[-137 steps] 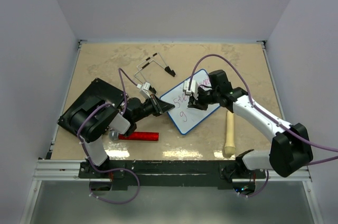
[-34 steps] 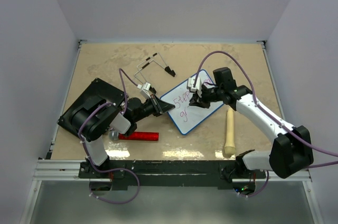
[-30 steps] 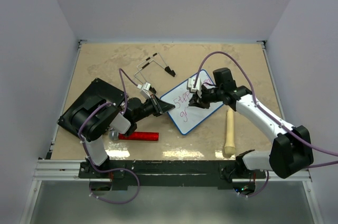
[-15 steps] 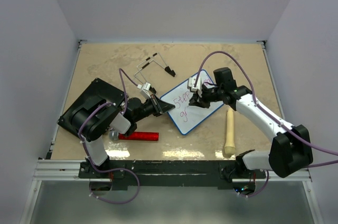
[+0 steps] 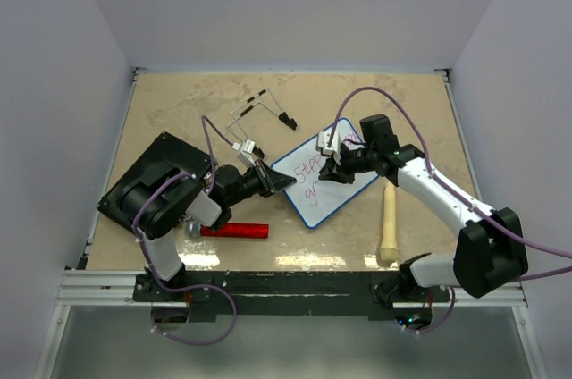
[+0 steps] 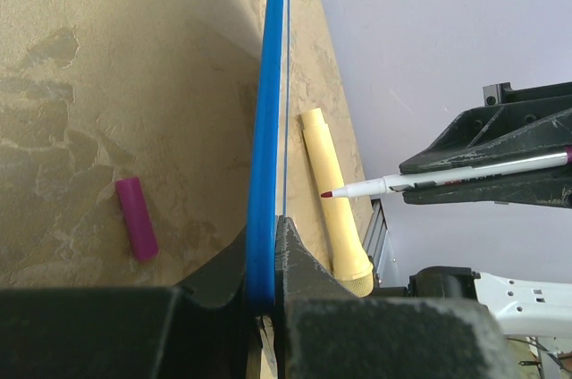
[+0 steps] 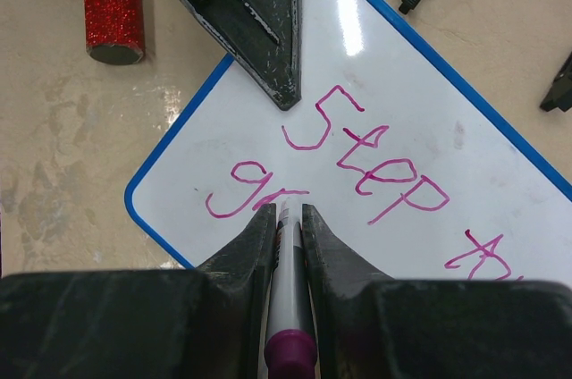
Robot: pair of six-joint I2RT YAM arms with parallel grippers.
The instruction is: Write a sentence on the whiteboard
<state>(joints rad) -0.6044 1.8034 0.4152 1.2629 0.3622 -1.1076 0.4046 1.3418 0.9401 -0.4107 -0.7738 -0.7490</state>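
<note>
The whiteboard point(image 5: 344, 184) is held tilted above the table, white with a blue rim. My left gripper point(image 5: 279, 181) is shut on its left corner; in the left wrist view the blue edge point(image 6: 271, 111) runs between the jaws of that gripper point(image 6: 265, 229). My right gripper point(image 5: 327, 170) is shut on a marker point(image 7: 286, 298) with a purple end, its tip just off the board. The sentence point(image 7: 375, 164) reads "Step" plus a cut-off word, with "gr" point(image 7: 246, 193) below, right at the marker tip. The left wrist view shows the marker point(image 6: 429, 181) side-on.
A red glitter cylinder point(image 5: 234, 230) lies in front of the left gripper. A wooden handle point(image 5: 388, 227) lies right of the board. A black slab point(image 5: 165, 151) sits at left under the left arm. Black-tipped wire parts point(image 5: 264, 109) lie behind. A purple cap point(image 6: 136, 218) is under the board's side.
The lower line has grown from "g" to "gr" since the oldest frame. Over the last second the right gripper with the marker shifted only slightly; the left arm stayed still.
</note>
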